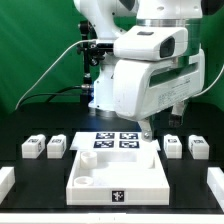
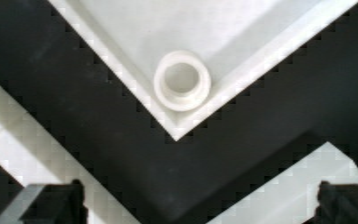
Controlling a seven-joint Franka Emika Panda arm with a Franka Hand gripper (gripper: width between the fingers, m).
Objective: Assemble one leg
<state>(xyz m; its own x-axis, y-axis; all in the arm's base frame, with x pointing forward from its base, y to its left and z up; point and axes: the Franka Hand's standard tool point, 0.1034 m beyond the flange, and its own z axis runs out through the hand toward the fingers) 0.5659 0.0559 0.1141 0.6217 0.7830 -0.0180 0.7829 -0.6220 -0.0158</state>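
Note:
Four legs, small white blocks with black-and-white markers, stand on the black table: two at the exterior view's left (image 1: 33,147) (image 1: 58,146) and two at its right (image 1: 173,145) (image 1: 197,146). The large white square panel with raised rim (image 1: 100,170) lies in front. My gripper (image 1: 146,130) hangs over the panel's near right corner. In the wrist view a panel corner (image 2: 247,40) with a round socket (image 2: 179,80) lies below my gripper (image 2: 197,205). The fingertips (image 2: 48,205) stand wide apart with nothing between them. No leg shows in the wrist view.
The marker board (image 1: 115,140) lies behind the panel, under the arm. White blocks sit at the table's front left (image 1: 5,180) and front right (image 1: 215,185) edges. A green backdrop and cables are behind the robot base.

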